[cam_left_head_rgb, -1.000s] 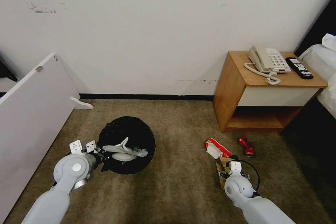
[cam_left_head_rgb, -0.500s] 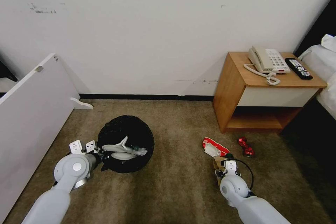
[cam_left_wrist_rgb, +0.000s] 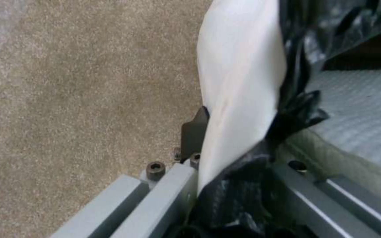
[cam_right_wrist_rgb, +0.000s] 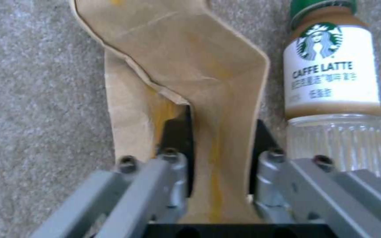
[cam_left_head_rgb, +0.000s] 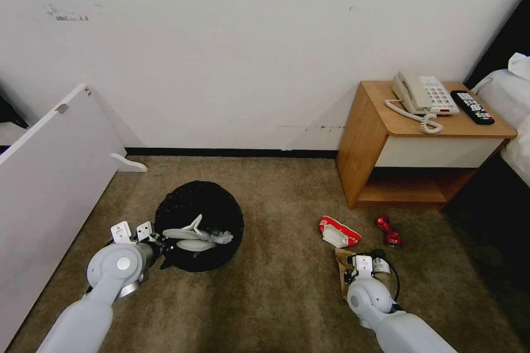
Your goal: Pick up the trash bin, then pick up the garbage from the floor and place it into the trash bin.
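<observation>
The trash bin (cam_left_head_rgb: 199, 215), lined with a black bag, stands on the carpet with two white slippers (cam_left_head_rgb: 193, 237) inside. My left gripper (cam_left_head_rgb: 159, 248) is shut on its near rim; the left wrist view shows the white wall (cam_left_wrist_rgb: 239, 66) and bag (cam_left_wrist_rgb: 305, 109) pinched in the left gripper (cam_left_wrist_rgb: 243, 138). My right gripper (cam_left_head_rgb: 359, 259) is low over the brown paper bag (cam_left_head_rgb: 342, 266). In the right wrist view the right gripper (cam_right_wrist_rgb: 221, 129) is closing on a raised fold of the bag (cam_right_wrist_rgb: 190, 56). A small latte bottle (cam_right_wrist_rgb: 331, 76) lies beside it.
A red-white packet (cam_left_head_rgb: 338, 231) and a red can (cam_left_head_rgb: 388, 230) lie on the carpet beyond the bag. A wooden nightstand (cam_left_head_rgb: 370, 143) with a phone (cam_left_head_rgb: 422, 94) and remote (cam_left_head_rgb: 471, 106) stands at the right. A white board (cam_left_head_rgb: 49, 176) leans at the left.
My right gripper has moved a little to the left with the brown paper bag, and the bottle now shows beside it. The left gripper and bin have barely moved.
</observation>
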You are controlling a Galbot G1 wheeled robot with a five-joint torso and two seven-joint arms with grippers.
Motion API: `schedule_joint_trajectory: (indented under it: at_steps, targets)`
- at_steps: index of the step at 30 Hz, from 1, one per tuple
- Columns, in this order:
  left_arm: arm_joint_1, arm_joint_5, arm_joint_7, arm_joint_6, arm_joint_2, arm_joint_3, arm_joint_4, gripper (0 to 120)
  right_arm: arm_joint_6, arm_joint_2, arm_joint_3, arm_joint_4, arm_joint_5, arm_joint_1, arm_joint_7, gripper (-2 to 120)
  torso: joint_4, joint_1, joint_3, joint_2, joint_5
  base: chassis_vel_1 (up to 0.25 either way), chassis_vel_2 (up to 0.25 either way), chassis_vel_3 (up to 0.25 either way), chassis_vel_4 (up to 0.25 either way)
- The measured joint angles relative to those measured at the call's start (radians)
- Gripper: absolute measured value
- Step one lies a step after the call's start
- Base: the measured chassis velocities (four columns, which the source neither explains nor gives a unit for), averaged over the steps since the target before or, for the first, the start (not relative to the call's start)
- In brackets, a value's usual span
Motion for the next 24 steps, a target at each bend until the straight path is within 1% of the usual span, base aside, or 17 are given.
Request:
schedule_joint_trajectory:
  at_steps: [1,2,5,6,7,9,11,13,14,16,17,19,20,24]
  targets:
    - [0.000,0.000,0.000,0.000,0.000,0.000,0.000,0,0.000,0.000,0.000,0.000,0.000,0.000,0.000,14,0.0000,0.000,0.000,0.000,0.0000,0.000,0.000,0.000,0.000]
    - [-0.002,0.000,0.000,0.000,0.001,0.003,0.000,0,0.003,-0.009,-0.001,0.011,0.003,-0.001,0.003,7,0.0000,0.000,0.000,0.000,-0.0001,0.000,0.000,0.000,0.000]
    - [-0.003,0.001,0.002,0.000,0.001,0.006,0.001,0,0.005,-0.018,-0.002,0.023,0.008,-0.003,0.008,4,0.0000,0.000,0.000,0.000,0.0000,0.000,0.000,0.000,0.000]
    - [-0.007,0.002,0.004,0.001,0.002,0.011,0.001,0,0.009,-0.036,-0.006,0.044,0.018,-0.005,0.019,0,0.0000,0.000,0.000,0.000,0.0002,0.000,0.000,0.000,0.000]
    - [-0.012,0.002,0.006,0.001,0.003,0.017,0.002,0,0.015,-0.059,-0.010,0.071,0.023,-0.006,0.034,0,0.0000,0.000,0.000,0.000,-0.0004,0.000,0.000,0.000,0.000]
    - [-0.015,0.002,0.008,0.001,0.003,0.021,0.003,0,0.018,-0.073,-0.012,0.091,0.026,-0.006,0.044,0,-0.0001,0.000,0.000,0.000,-0.0007,0.000,0.000,0.000,0.000]
    - [-0.018,0.003,0.009,0.001,0.003,0.025,0.004,0,0.020,-0.084,-0.014,0.111,0.029,-0.006,0.051,0,-0.0002,0.000,0.000,0.000,-0.0005,0.000,0.000,0.000,0.000]
    - [-0.024,0.004,0.010,0.002,0.001,0.031,0.005,0,0.022,-0.113,-0.018,0.160,0.044,-0.004,0.066,0,-0.0002,0.000,0.000,0.000,-0.0006,0.000,0.000,0.000,0.000]
    - [-0.024,0.004,0.010,0.002,0.001,0.031,0.005,0,0.022,-0.113,-0.018,0.160,0.044,-0.004,0.066,0,-0.0002,0.000,0.000,0.000,-0.0006,0.000,0.000,0.000,0.000]
    - [-0.027,0.006,0.011,0.002,-0.002,0.035,0.007,0,0.023,-0.137,-0.023,0.209,0.068,-0.002,0.080,0,-0.0001,0.000,0.000,0.000,-0.0005,0.000,0.000,0.000,0.000]
    - [-0.027,0.006,0.011,0.002,-0.002,0.035,0.007,0,0.023,-0.137,-0.023,0.209,0.068,-0.002,0.080,0,-0.0001,0.000,0.000,0.000,-0.0005,0.000,0.000,0.000,0.000]
    - [-0.028,0.010,0.013,0.002,-0.006,0.037,0.010,0,0.023,-0.162,-0.028,0.259,0.086,0.003,0.086,0,-0.0001,0.000,0.000,0.000,-0.0004,0.000,0.000,0.000,0.000]
    - [-0.028,0.010,0.013,0.002,-0.006,0.037,0.010,0,0.023,-0.162,-0.028,0.259,0.086,0.003,0.086,0,-0.0001,0.000,0.000,0.000,-0.0004,0.000,0.000,0.000,0.000]
    - [-0.028,0.017,0.017,0.003,-0.010,0.042,0.011,0,0.022,-0.195,-0.030,0.331,0.105,0.018,0.083,0,-0.0001,0.000,0.000,0.000,-0.0003,0.000,0.000,0.000,0.000]
